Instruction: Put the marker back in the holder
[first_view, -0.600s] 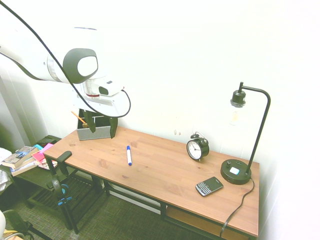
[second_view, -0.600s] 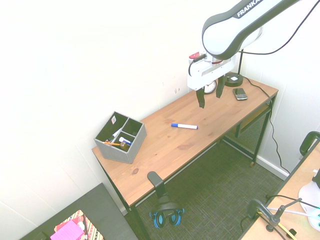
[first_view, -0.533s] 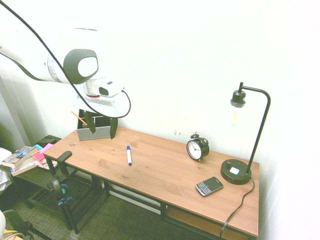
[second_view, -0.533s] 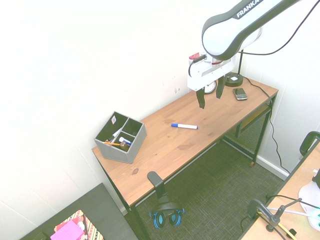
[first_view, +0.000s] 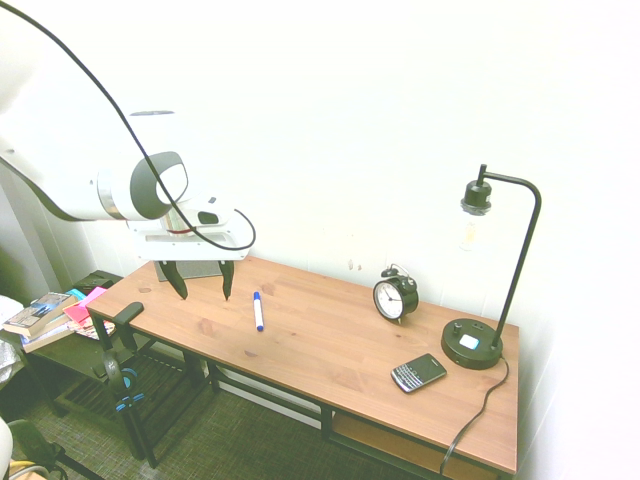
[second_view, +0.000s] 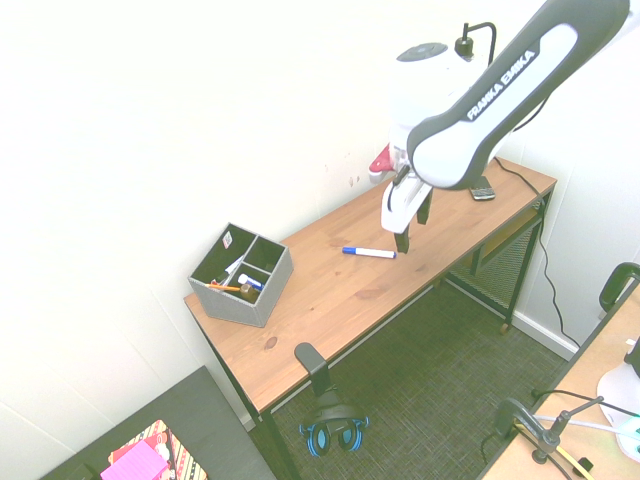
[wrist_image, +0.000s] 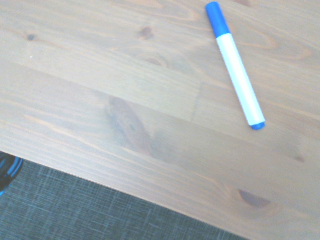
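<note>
The marker (first_view: 258, 311), white with a blue cap, lies flat on the wooden desk (first_view: 330, 350), apart from everything else. It also shows as the marker (second_view: 369, 252) in the second exterior view and the marker (wrist_image: 235, 65) in the wrist view. My gripper (first_view: 202, 282) hangs open and empty well above the desk, beside the marker towards the holder's end. From the other side the gripper (second_view: 412, 226) stands close by the marker's tail. The grey holder (second_view: 243, 285) sits at the desk's end with an orange pencil and pens inside. In the first exterior view my hand mostly hides it.
An alarm clock (first_view: 395, 295), a black phone (first_view: 418, 373) and a desk lamp (first_view: 472, 345) stand at the desk's other end. Headphones (second_view: 331, 425) hang off the front edge near the holder. Books (first_view: 40, 315) lie on a low shelf beside the desk.
The arm has moved down a little, bringing the open gripper lower but still well above the wood beside the marker. The marker has not moved.
</note>
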